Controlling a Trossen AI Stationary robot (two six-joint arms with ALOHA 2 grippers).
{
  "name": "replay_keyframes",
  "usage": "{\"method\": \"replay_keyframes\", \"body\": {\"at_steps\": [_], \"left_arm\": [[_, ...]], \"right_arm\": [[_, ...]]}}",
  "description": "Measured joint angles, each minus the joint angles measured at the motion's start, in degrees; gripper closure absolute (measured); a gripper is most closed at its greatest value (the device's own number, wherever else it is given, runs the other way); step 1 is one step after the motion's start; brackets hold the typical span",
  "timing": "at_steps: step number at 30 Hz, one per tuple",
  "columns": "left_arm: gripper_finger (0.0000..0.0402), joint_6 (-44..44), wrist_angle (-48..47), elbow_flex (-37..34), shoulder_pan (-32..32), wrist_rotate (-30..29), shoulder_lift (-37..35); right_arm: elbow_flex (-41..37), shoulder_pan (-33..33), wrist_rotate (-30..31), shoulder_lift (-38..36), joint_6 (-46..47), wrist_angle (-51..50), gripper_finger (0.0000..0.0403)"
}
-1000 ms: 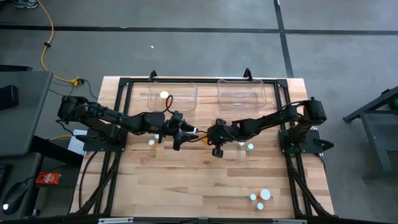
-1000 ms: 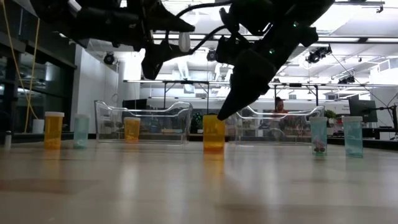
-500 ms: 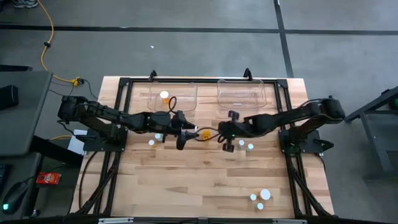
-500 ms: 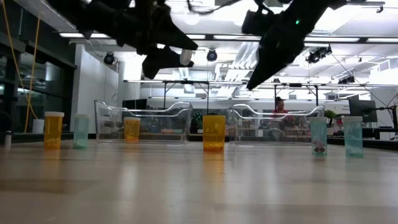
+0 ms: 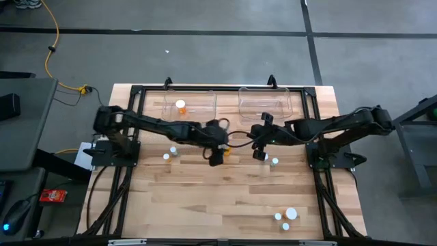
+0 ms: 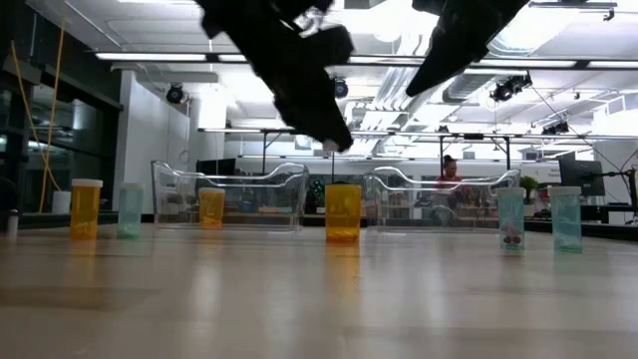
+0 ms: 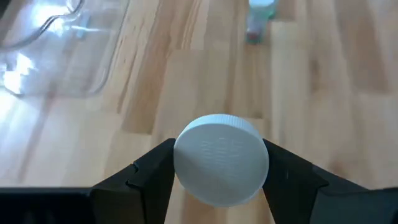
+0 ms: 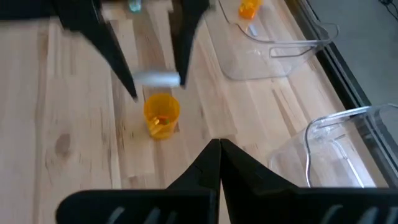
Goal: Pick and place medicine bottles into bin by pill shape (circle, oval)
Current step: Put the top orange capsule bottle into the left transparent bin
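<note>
Above the table middle: left gripper (image 7: 219,186) clamped on a white cap (image 7: 221,167), directly over the uncapped orange bottle (image 8: 161,116).
Bottle axis: upright, mouth up.
Right gripper (image 8: 219,149): fingers together, beside, farther.

Bright, even overhead light; backlit arm silhouettes in low view; blurred white cap (image 8: 157,77).

- My left arm (image 5: 164,126) is dark and slender, jointed, with a black cable looping alongside.
- My right arm (image 5: 321,126) matches it.
- Its fingers (image 8: 205,165) are matte black wedges.
</note>
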Motion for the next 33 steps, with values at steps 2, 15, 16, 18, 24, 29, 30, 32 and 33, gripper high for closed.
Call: {"method": "replay_keyframes", "body": {"at_steps": [2, 15, 16, 18, 24, 29, 30, 32, 33], "left_arm": [[0.0204, 3.83, -3.29, 3.32, 0.01, -0.95, 3.0], [0.0204, 13.75, -10.27, 9.81, 0.38, 0.96, 5.91], [0.0204, 13.89, -11.01, 9.81, 0.55, 1.97, 5.9], [0.0204, 14.23, -12.03, 9.79, 0.91, 3.68, 5.9], [0.0203, 15.66, -11.98, 9.79, 0.9, 3.73, 5.9], [0.0203, 16.96, -12.41, 9.75, 1.16, 3.6, 6.78], [0.0203, 17.15, -12.56, 9.71, 1.25, 3.6, 6.9], [0.0203, 17.61, -11.38, 9.79, 1.45, 3.58, 7.19], [0.0203, 17.7, -11.57, 9.79, 1.65, 3.56, 7.21]], "right_arm": [[-0.01, 0.0, -0.02, 0.0, -0.33, -0.54, 0.0403], [0.0, -0.07, 0.0, 0.0, -4.66, -2.11, 0.0403], [-0.01, -0.09, -0.01, 0.0, -4.91, -2.46, 0.0403], [0.0, -0.09, 0.0, 0.0, -5.21, -3.44, 0.0403], [0.0, -0.09, -0.01, 0.0, -5.06, -4.94, 0.0403], [0.0, -0.09, -0.02, 0.0, -4.83, -4.83, 0.0403], [0.0, -0.09, -0.02, 0.0, -4.81, -4.82, 0.0403], [0.0, -0.09, -0.02, 0.0, -4.51, -4.81, 0.0403], [0.0, -0.09, -0.02, 0.0, -4.25, -4.8, 0.0403]]}}
